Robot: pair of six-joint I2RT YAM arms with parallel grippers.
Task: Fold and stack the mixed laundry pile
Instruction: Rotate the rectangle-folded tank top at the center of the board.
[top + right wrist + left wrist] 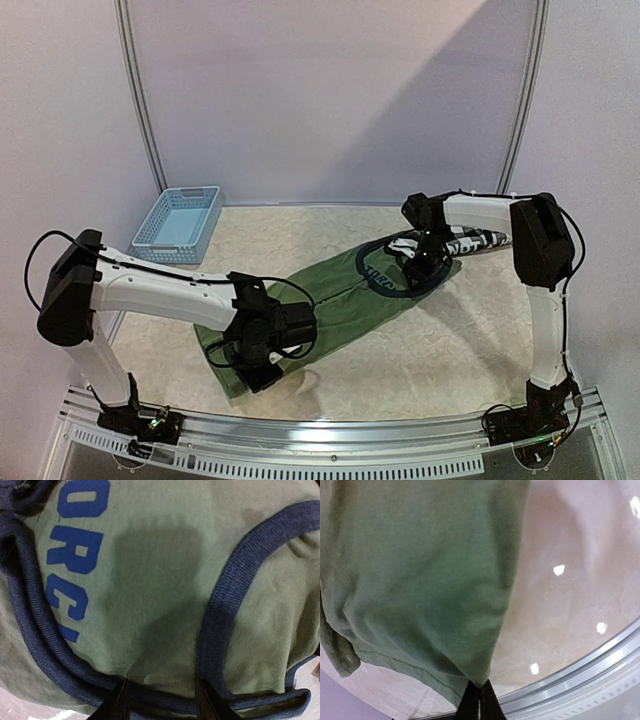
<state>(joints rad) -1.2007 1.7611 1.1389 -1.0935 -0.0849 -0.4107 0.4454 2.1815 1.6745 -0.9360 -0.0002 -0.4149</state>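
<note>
The olive-green sleeveless shirt lies spread on a slant across the table, its navy-trimmed neck end at the far right. My left gripper is at the shirt's near left hem; in the left wrist view this gripper is shut on a pinched corner of the green cloth. My right gripper presses down on the shirt's top end. Its fingers stand apart around the navy trim, so the right gripper is open beside blue lettering. The black-and-white checked shirt lies bunched behind the right arm.
A light blue lattice basket stands at the far left corner of the table. A metal rail runs along the near edge, close to the left gripper. Pale walls close in the back and sides.
</note>
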